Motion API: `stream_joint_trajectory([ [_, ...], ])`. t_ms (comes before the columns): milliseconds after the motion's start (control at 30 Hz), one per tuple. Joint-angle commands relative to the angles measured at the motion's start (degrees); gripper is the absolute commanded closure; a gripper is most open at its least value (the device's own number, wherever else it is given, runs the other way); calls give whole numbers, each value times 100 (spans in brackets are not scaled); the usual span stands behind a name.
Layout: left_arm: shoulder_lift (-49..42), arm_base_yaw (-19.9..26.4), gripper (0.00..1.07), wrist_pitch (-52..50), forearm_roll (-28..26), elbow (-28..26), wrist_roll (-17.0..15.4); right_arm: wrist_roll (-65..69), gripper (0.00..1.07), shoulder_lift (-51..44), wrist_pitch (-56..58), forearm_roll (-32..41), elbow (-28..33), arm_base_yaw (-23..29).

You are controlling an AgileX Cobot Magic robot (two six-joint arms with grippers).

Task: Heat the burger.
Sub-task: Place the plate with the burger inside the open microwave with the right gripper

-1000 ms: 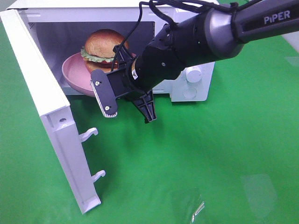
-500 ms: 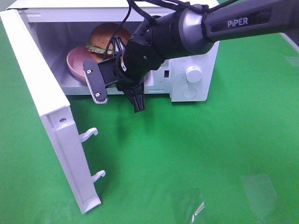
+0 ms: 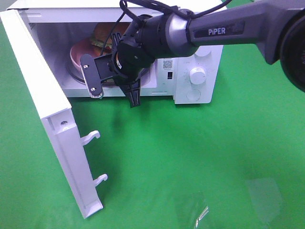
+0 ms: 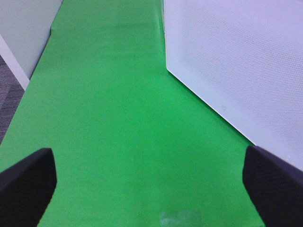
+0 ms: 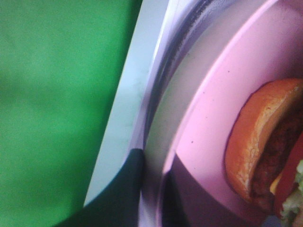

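Observation:
The burger (image 3: 101,32) (image 5: 262,146) lies on a pink plate (image 3: 77,51) (image 5: 213,113) inside the open white microwave (image 3: 190,55). Only its bun top shows in the high view, behind the right arm. My right gripper (image 3: 110,71) (image 5: 151,198) reaches into the oven's mouth and is shut on the plate's near rim. In the right wrist view the plate sits over the glass turntable (image 5: 173,90). My left gripper (image 4: 151,184) is open over bare green cloth with nothing between its fingers. It does not show in the high view.
The microwave door (image 3: 45,100) stands swung open to the left, with two latch hooks (image 3: 90,137) sticking out; its white outer panel (image 4: 236,71) is beside the left gripper. Control knobs (image 3: 197,75) are on the oven's right. A clear wrapper (image 3: 200,212) lies on the cloth in front.
The right gripper has moved back and to the left, carrying the plate and burger from the microwave's opening deeper inside. The door has stayed where it was.

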Motion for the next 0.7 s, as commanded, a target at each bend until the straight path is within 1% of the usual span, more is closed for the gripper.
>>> stream_joint_trajectory([
  [33,-132,6,7,-69,6,11,-23,6,104,-6,-246,-223,-178,0],
  [133,-132,6,7,-69,6,11,-23,-23,103,103,-327,-350,-178,0],
  [333,-132,6,7,-69,6,11,-23,-218,103,149,-332,-344,-178,0],
  [533,-132,6,7,-69,6,11,-23,-252,100,155,-338,-327,-178,0],
  [567,-132,6,7,-69,6,11,-23,-241,98,155,-338,-309,-178,0],
  [600,-132,6,7,-69,6,11,-23,-241,98,155,-338,-309,-178,0],
  [633,-132,6,7,-69,6,11,-23,-160,94,155,-332,-309,-178,0],
  [667,-132,6,7,-69,6,11,-23,-160,94,155,-332,-309,-178,0],
  [700,-132,6,7,-69,6,11,-23,-143,89,155,-332,-304,-178,0],
])
